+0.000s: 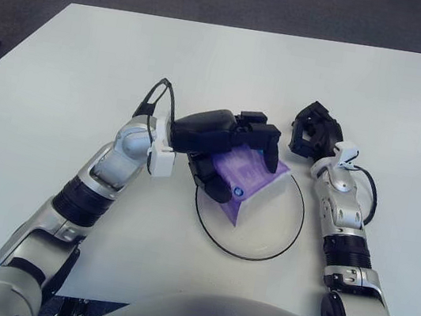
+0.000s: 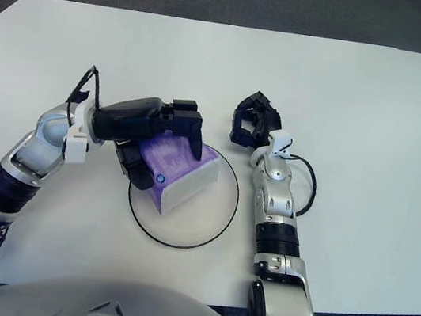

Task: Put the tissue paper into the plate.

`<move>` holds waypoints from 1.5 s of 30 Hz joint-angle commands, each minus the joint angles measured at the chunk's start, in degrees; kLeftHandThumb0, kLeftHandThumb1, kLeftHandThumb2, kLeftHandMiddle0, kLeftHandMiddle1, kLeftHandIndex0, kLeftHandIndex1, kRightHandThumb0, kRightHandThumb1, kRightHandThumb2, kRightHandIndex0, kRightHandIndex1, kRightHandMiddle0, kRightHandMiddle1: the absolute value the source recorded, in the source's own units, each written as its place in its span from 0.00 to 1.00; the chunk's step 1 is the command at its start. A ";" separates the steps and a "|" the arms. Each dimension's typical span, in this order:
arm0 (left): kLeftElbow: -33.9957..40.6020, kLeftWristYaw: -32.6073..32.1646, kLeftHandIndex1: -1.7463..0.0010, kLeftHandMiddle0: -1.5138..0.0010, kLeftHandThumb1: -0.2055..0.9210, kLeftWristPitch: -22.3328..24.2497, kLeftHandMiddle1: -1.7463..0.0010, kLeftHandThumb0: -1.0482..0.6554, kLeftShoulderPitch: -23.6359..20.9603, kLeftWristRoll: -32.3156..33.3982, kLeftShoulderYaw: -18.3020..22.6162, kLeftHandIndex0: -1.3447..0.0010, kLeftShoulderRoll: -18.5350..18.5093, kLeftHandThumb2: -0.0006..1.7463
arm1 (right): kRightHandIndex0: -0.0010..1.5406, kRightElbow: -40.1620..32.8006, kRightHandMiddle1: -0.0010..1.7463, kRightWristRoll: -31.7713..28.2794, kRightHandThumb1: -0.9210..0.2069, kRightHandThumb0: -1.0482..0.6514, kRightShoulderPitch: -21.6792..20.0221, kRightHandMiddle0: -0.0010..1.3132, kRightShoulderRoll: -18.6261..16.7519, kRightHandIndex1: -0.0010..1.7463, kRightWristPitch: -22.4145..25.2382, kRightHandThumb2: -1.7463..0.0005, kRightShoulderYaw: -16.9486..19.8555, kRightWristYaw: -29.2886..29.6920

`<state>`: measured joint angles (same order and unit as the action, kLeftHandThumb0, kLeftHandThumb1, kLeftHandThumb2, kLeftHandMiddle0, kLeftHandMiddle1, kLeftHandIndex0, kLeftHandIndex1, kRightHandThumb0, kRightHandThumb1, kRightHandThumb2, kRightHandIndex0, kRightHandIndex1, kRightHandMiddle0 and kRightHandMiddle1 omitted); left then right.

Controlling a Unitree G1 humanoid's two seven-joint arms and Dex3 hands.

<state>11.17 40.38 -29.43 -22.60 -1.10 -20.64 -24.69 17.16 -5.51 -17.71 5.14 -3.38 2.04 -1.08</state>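
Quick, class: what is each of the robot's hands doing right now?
Left hand: fingers closed on the tissue pack, over the plate.
Right hand: beside the plate's right rim, holding nothing; fingers curled.

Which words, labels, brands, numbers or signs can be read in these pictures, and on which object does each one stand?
No readable text in either view.
Tissue paper pack, held by the left hand over the plate: a small round blue mark on its purple wrapping, too small to read.
Right hand, beside the plate on its right: no marking visible.
Table: plain white, no lettering.
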 commanded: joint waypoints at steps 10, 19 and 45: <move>-1.96 2.52 0.83 0.99 1.00 -1.77 0.75 0.00 -0.37 1.69 -0.39 1.00 0.75 0.56 | 0.79 9.77 1.00 1.10 0.62 0.31 5.23 0.52 -2.97 1.00 -0.35 0.18 -0.83 0.53; -2.97 2.88 0.97 1.00 1.00 -1.83 0.92 0.00 -0.16 2.75 -0.50 1.00 1.86 0.62 | 0.80 5.10 1.00 5.06 0.62 0.31 6.79 0.52 -0.92 1.00 1.78 0.19 -4.16 -0.16; -9.30 3.74 1.00 0.97 1.00 -5.31 0.98 0.00 0.66 10.66 9.51 1.00 -1.25 0.64 | 0.65 0.44 1.00 2.84 0.48 0.35 8.60 0.43 -4.15 1.00 5.96 0.29 -2.63 1.72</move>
<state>3.58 43.91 -33.57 -21.91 8.70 -14.44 -23.55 14.50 -2.01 -17.32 4.11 1.23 0.30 0.78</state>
